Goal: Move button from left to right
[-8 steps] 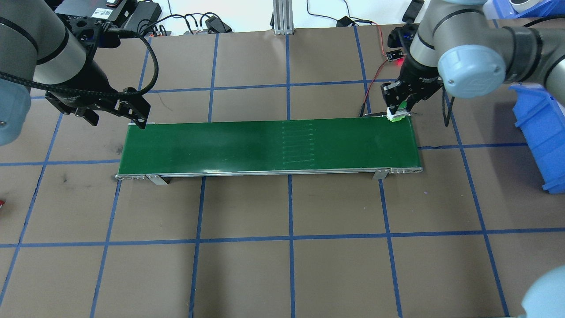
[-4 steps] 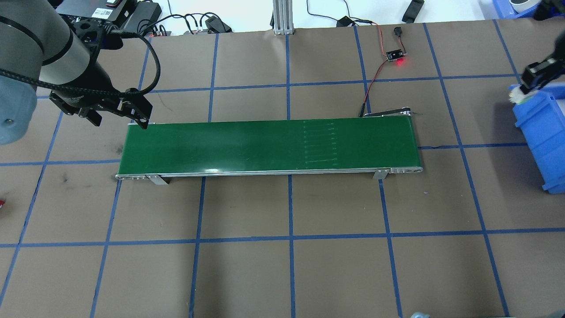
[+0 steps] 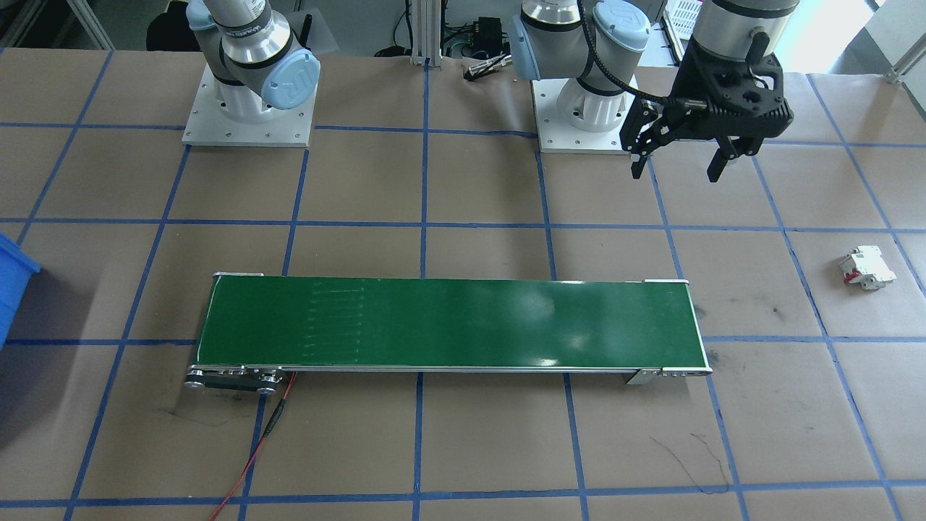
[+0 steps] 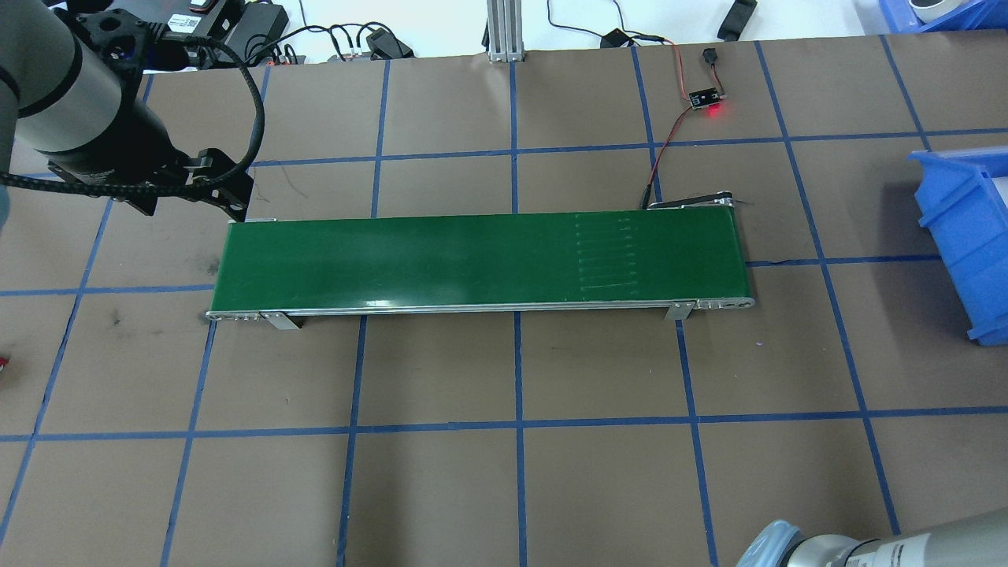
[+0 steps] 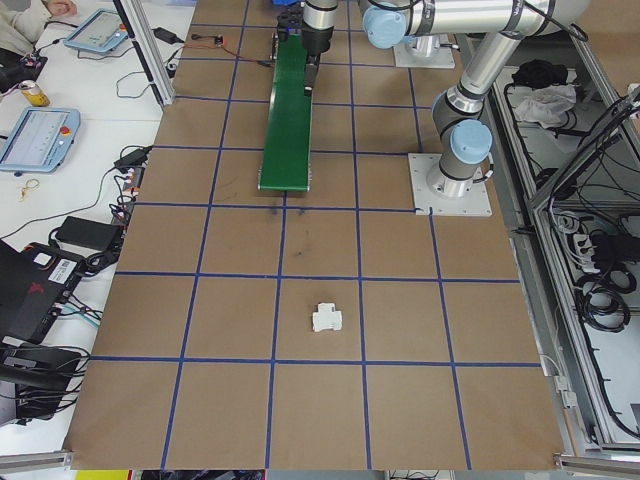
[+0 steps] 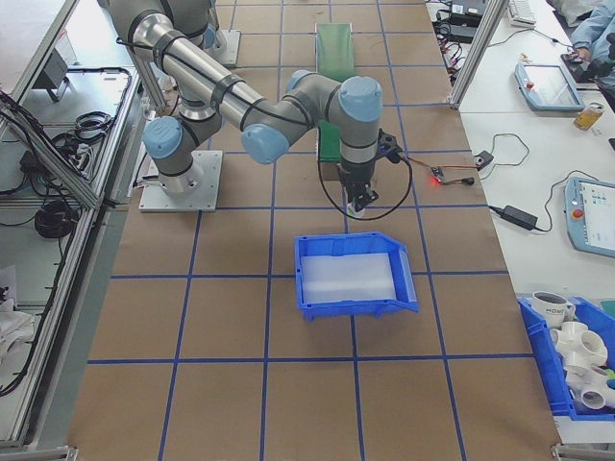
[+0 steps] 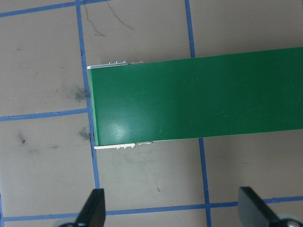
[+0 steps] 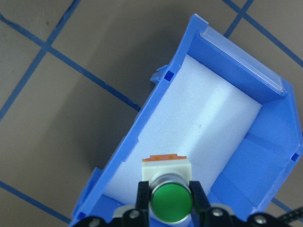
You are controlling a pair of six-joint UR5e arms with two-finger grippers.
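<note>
Gripping the small push-button with a round green cap, white squarish body and orange-red base [image 8: 166, 189], the right gripper [image 8: 167, 195] has its two black fingers [image 8: 142, 195] pressed against the button's metal collar, one at 9 o'clock and one at 3 o'clock of the cap. In the right wrist view the button hangs over the blue plastic bin [image 8: 265, 156], above the near end of the bin's white foam lining [image 8: 208, 127]; the bin's long wall runs from 7 o'clock up to 1 o'clock. In the right side view the right gripper [image 6: 361, 199] sits just at 12 o'clock of the bin [image 6: 356, 303], between it and the near end of the long green conveyor belt [image 6: 336, 43].

The left gripper [image 3: 677, 165] hangs above the brown papered table [image 3: 463, 449] with its fingers spread wide and nothing between them. In the front-facing view it is at 1 o'clock of the conveyor belt [image 3: 448, 322]. Its wrist camera shows both fingertips [image 7: 94, 208] at the bottom edge, with the belt's end [image 7: 199, 99] at 9 o'clock. A white blocky breaker with red marks [image 3: 867, 267] lies on the table at 3 o'clock of the belt, well apart from it. In the overhead view a small circuit board with a red light [image 4: 706, 99] lies at 1 o'clock of the belt.
</note>
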